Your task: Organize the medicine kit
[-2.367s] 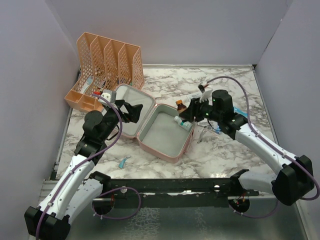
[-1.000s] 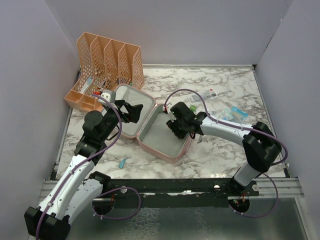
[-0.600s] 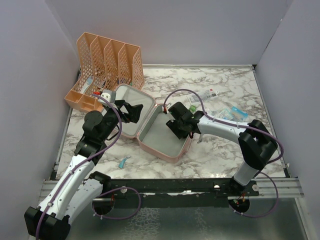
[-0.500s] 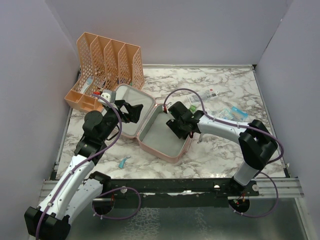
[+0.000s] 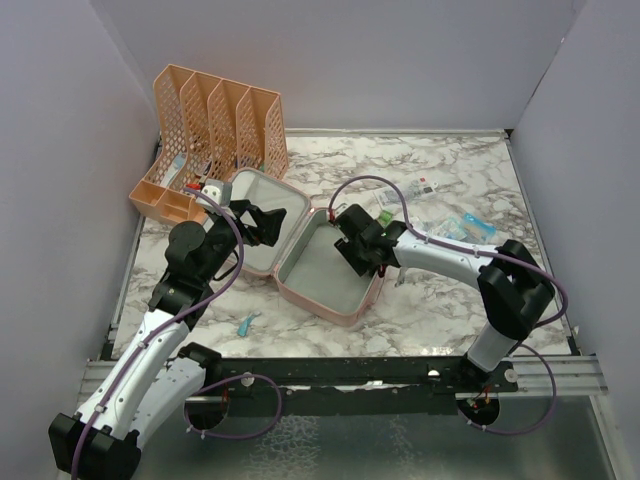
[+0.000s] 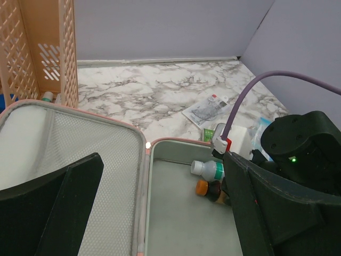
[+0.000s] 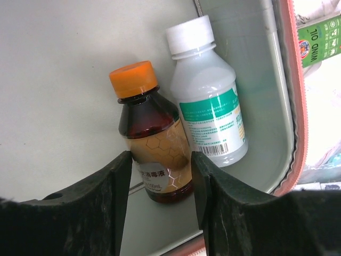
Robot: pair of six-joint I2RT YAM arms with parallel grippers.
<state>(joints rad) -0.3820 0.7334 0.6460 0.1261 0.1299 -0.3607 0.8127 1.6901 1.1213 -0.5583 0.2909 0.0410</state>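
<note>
Medicine kit (image 5: 322, 272): I see a pink shell with pale grey-green lining.
Brown bottle (image 7: 157, 154): dark amber, orange cap, honeycomb-print label.
White bottle (image 7: 210, 117): cloudy white, white cap, label with a green band.
File rack (image 5: 215, 125): orange, perforated all over.
Table (image 5: 450, 290): white marble, grey veins.
Cable (image 6: 266, 85): purple on my feed.

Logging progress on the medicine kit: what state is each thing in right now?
Kit: open.
Brown bottle: capped, lying in the kit.
White bottle: capped, lying beside it.
Rack: upright.
Left fingers: wide open, empty.
Right fingers: astride the brown bottle; grip unclear.
</note>
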